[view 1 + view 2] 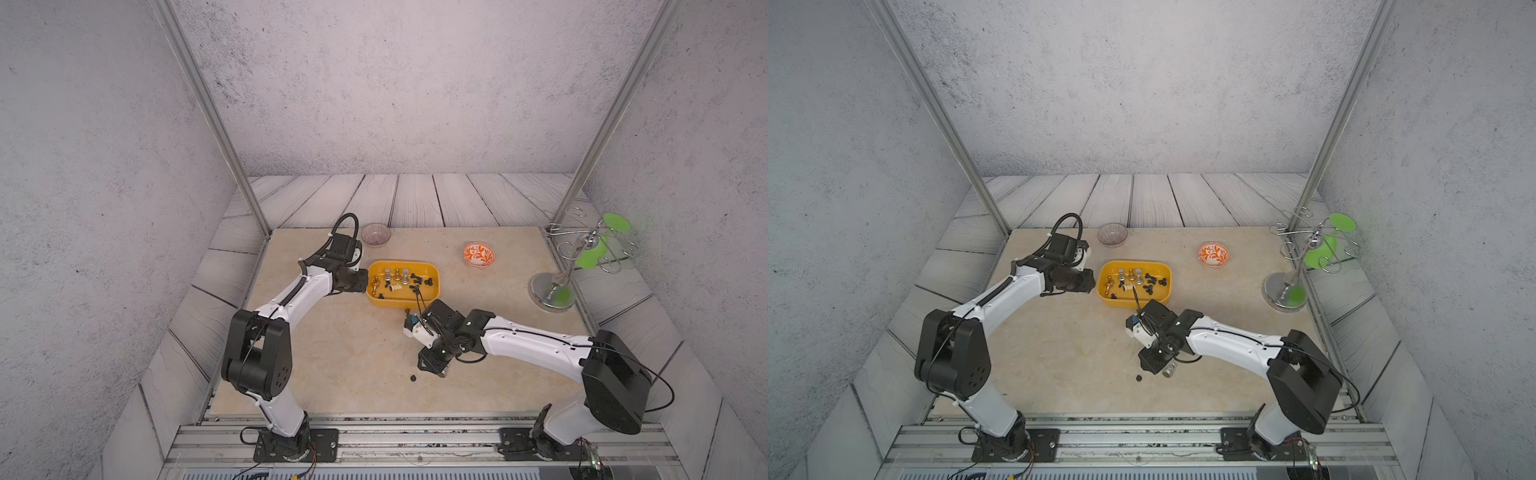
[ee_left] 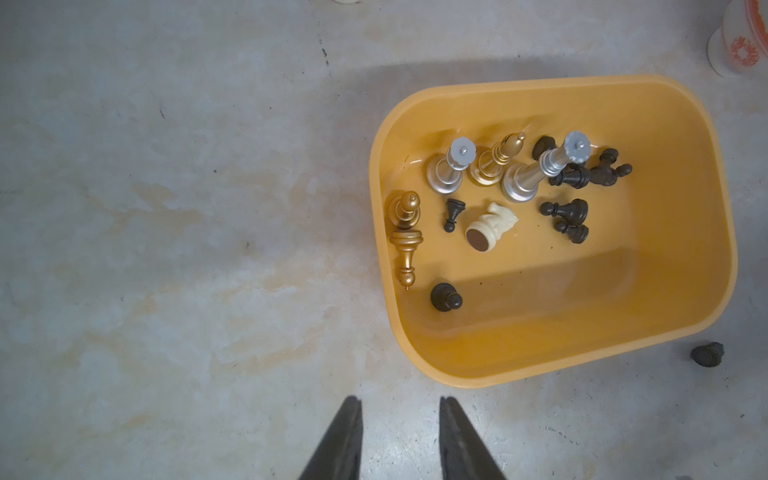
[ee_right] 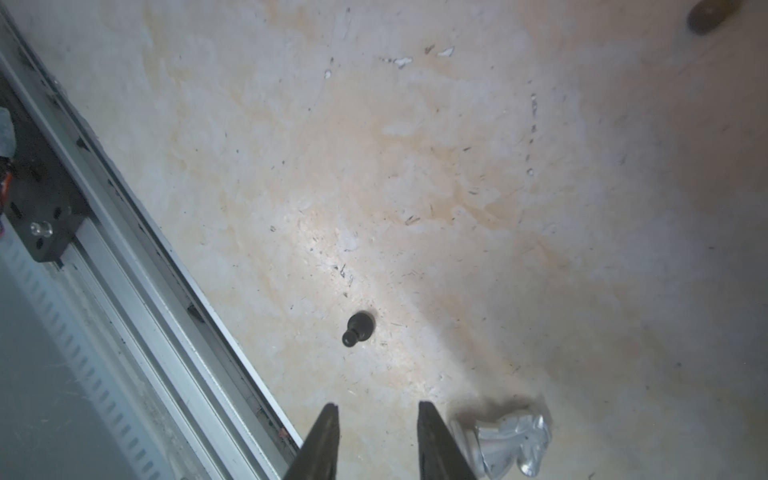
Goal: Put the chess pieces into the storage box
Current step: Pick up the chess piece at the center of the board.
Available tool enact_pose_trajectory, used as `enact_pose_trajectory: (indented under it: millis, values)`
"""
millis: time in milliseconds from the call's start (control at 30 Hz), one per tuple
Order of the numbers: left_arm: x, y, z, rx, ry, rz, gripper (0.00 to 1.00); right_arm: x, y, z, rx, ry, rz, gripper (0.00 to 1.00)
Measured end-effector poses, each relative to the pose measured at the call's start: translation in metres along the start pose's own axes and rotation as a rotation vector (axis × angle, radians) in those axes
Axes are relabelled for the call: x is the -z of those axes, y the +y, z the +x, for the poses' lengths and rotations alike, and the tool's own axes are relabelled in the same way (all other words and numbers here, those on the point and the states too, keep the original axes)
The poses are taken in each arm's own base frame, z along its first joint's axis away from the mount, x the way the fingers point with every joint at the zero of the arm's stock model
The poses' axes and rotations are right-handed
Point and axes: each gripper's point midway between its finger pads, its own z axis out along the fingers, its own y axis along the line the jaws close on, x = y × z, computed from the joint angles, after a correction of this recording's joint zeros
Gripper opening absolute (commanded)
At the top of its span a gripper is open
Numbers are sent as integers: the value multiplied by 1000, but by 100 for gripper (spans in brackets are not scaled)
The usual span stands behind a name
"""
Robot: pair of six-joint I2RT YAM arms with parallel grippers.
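Note:
The yellow-orange storage box [image 1: 401, 263] [image 1: 1133, 262] [image 2: 582, 81] holds several chess pieces: silver [image 2: 449, 168], gold [image 2: 405, 241], one cream [image 2: 492, 226] and small black ones [image 2: 567, 210]. My left gripper [image 2: 400, 401] [image 1: 360, 283] hovers beside the box's left end, open and empty. A black pawn [image 3: 358, 328] [image 1: 413, 378] [image 1: 1138, 378] lies on the table ahead of my right gripper [image 3: 376, 405] [image 1: 432, 368], which is open and empty. A silver piece [image 3: 507, 444] [image 1: 1169, 371] lies right beside one finger. Another black piece [image 2: 707, 354] sits just outside the box's front.
A ribbed glass bowl [image 1: 376, 235] stands at the back, behind my left arm. An orange-and-white bowl [image 1: 478, 254] sits to the right of the box. A metal stand with green discs [image 1: 582, 257] occupies the right edge. An aluminium rail [image 3: 124, 291] borders the table's front.

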Motion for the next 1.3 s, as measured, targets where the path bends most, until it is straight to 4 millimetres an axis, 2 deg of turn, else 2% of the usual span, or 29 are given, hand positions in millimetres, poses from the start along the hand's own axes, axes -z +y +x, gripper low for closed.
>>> enact_pose_trajectory:
  millis: [367,567,733,1300]
  values:
    - [16,0,9,5,-18,2,35,-16,9,-3,40,48,-3,33]
    - [16,0,11,6,-15,3,35,-30,13,4,46,94,-2,32]
    - [16,-1,17,7,-7,10,35,-34,18,5,47,101,-4,30]
    - [23,-1,29,10,-6,16,35,-51,14,7,7,139,24,24]
